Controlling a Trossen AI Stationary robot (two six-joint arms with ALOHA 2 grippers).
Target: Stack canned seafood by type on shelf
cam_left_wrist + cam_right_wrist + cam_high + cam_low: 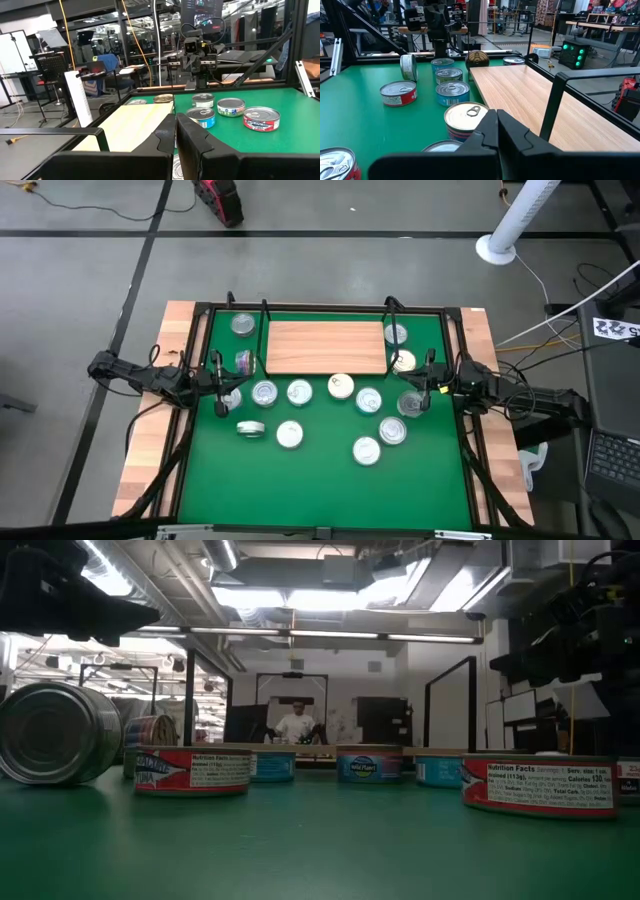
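Note:
The shelf (325, 347) is a light wooden board with black wire posts, lying at the far middle of the green mat (320, 480). Several flat tins lie on the mat in front of it, such as one tin (299, 392) and another tin (366, 449). One can (244, 361) lies on its side at the board's left end. Two tins (395, 334) (403, 361) sit at its right end. My left gripper (222, 385) (175, 135) hovers shut off the board's left near corner. My right gripper (420, 385) (496, 131) hovers shut off its right near corner, above a gold-lidded tin (466, 117).
Black frame rails (205, 340) run along the mat's sides and far edge. The shelf's wire post (552, 107) stands close beside my right gripper. The near part of the mat holds only a few tins (192, 770) (540, 785). A person stands far off in the room behind.

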